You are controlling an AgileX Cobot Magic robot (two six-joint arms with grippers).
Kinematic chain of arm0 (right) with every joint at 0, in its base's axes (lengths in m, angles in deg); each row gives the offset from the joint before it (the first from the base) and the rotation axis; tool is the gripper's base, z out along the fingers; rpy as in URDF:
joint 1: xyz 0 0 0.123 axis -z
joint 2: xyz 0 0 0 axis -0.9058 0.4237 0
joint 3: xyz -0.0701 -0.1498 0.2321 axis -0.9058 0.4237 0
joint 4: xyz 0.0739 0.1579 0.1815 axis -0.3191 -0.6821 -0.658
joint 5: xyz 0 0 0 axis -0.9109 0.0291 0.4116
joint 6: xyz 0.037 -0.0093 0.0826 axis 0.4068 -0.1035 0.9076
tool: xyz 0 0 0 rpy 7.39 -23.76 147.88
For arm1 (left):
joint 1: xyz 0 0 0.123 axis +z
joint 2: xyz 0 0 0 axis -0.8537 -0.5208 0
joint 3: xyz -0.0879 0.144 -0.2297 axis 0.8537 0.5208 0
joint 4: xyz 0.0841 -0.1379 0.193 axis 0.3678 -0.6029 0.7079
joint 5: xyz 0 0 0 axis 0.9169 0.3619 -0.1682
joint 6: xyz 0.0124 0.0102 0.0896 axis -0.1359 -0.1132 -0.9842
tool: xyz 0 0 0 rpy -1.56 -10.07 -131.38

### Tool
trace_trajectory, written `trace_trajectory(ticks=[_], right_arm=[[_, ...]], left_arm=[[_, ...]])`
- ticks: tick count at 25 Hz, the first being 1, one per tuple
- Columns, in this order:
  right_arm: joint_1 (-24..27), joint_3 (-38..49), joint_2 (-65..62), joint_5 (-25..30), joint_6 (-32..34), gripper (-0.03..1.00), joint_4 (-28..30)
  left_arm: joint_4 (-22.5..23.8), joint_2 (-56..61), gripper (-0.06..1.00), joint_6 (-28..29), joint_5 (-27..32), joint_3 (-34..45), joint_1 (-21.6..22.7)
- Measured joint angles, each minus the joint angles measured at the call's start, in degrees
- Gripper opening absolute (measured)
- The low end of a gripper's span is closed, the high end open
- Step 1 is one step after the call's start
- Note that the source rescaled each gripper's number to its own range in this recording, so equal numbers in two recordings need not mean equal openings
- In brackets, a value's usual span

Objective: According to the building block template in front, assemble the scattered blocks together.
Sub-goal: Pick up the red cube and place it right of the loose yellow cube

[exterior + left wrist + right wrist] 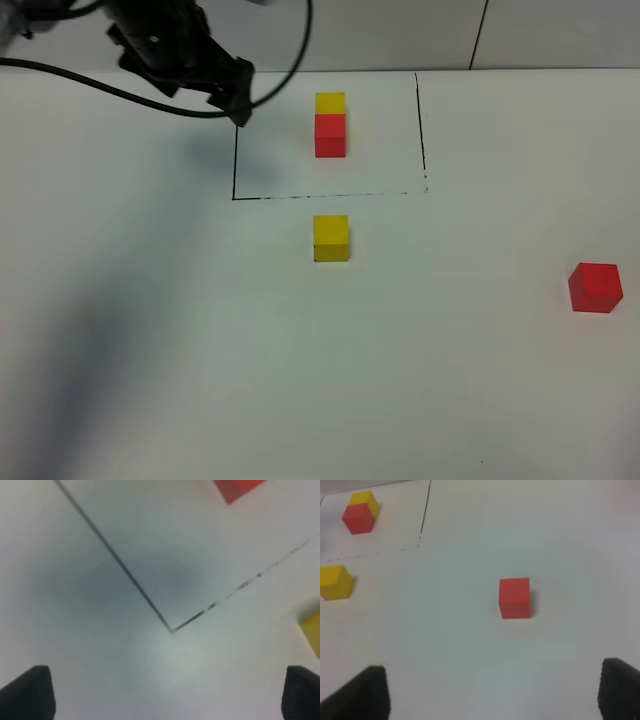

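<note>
Hovering left gripper: over the left edge of the black outline, jaws spread wide, nothing between them.
Right gripper: seen only in its wrist view, jaws wide apart and empty, facing the loose red cube.
Template: yellow cube touching red cube, inside the outline.
Loose yellow cube: on the table just outside the outline's near edge.
Loose red cube: well apart from the outline, off to its right.

Plain white desk, pale wall behind with a dark seam, soft grey shadow at left
</note>
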Motion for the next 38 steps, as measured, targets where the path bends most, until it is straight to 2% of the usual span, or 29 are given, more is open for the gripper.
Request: trace_trajectory(ticks=[3,8,11,17,26,30,35,38], right_arm=[[0.0,0.0,0.0,0.0,0.0,0.71,0.0],[0.0,0.0,0.0,0.0,0.0,0.71,0.0],[0.0,0.0,0.0,0.0,0.0,0.71,0.0],[0.0,0.0,0.0,0.0,0.0,0.71,0.0],[0.0,0.0,0.0,0.0,0.0,0.71,0.0],[0.0,0.0,0.0,0.0,0.0,0.71,0.0],[0.0,0.0,0.0,0.0,0.0,0.71,0.0],[0.0,0.0,0.0,0.0,0.0,0.71,0.0]], left_arm=[[-0.38,4.85,0.85,1.4,-0.05,7.11,5.03],[-1.43,17.37,0.78,3.16,-0.12,26.56,13.46],[-1.38,28.55,0.77,4.11,-0.85,38.12,16.51],[0.19,54.79,0.76,5.27,-6.05,55.36,17.05],[3.39,90.67,0.76,12.06,-2.27,72.01,17.05],[3.45,102.1,0.76,13.72,-2.48,78.75,17.05],[1.83,112.95,0.75,13.47,-4.0,87.65,17.05],[0.22,118.21,0.74,13.41,-5.71,90.43,17.05]])
